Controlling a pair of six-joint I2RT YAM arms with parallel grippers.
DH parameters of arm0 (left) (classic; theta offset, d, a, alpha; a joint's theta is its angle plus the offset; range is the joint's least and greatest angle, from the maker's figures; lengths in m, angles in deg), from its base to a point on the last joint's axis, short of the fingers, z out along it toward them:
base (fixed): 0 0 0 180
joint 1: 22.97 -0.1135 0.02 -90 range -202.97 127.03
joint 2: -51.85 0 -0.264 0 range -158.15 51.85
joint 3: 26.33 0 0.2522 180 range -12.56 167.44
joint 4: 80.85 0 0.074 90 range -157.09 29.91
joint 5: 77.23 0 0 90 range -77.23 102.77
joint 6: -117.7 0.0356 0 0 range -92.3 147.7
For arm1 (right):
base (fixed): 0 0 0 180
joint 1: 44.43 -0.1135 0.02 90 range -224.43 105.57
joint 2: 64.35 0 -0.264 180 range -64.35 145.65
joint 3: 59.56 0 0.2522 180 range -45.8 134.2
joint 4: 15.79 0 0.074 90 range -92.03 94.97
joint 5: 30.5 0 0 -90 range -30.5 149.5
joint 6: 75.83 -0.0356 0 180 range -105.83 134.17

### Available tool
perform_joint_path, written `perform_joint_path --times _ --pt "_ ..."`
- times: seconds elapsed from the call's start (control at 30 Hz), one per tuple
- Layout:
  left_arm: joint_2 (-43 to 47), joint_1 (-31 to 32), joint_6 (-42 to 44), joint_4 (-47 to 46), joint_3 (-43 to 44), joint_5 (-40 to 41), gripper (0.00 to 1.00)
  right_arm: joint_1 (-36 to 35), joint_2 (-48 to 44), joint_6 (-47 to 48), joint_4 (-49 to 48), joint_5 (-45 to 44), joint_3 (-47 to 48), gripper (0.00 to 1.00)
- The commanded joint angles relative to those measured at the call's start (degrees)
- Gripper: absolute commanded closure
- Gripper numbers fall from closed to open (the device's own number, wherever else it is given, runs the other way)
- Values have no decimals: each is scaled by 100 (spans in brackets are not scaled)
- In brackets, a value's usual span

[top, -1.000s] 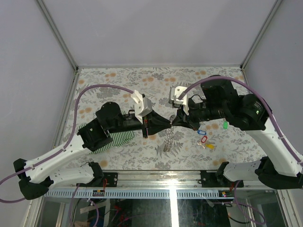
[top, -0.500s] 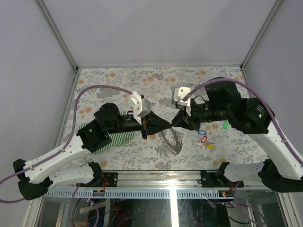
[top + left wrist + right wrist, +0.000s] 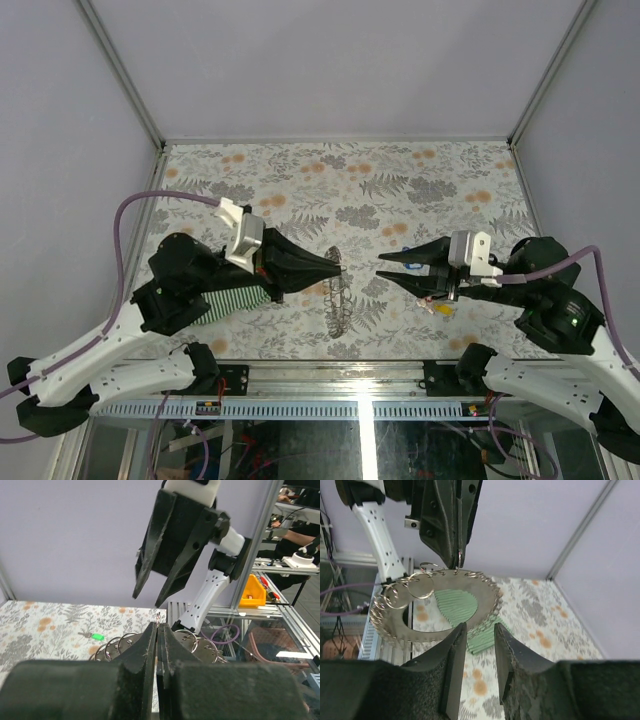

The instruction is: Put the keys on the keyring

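Apart now, both arms have swung back from the middle.
My left jaws clench the top of the keyring [image 3: 339,300], which hangs above the counter [image 3: 300,180]; my right jaws are released just right of it, keys [image 3: 440,308] lying beneath them.

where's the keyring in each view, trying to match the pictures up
Top external: the keyring hangs at centre, just below the left gripper.
Left wrist: bottom centre, its loops show on either side of the shut fingertips.
Right wrist: left of centre, a toothed band hanging in front of the view.
Shared landmark: the left gripper, pinching the keyring's top edge in all three.
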Motion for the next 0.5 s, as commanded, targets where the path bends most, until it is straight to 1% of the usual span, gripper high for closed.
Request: perform_joint_path --times 0.0,0.3,0.47 --pt "156 36 -146 -694 -36 -287 100 -38 47 -399 -1749 440 -302 65" --pt "189 37 -199 -989 -104 -356 100 -39 266 -1118 -3351 1169 -715 65" --pt "188 38 -217 -1141 -172 -229 100 -43 422 -1228 -3655 1393 -839 65"
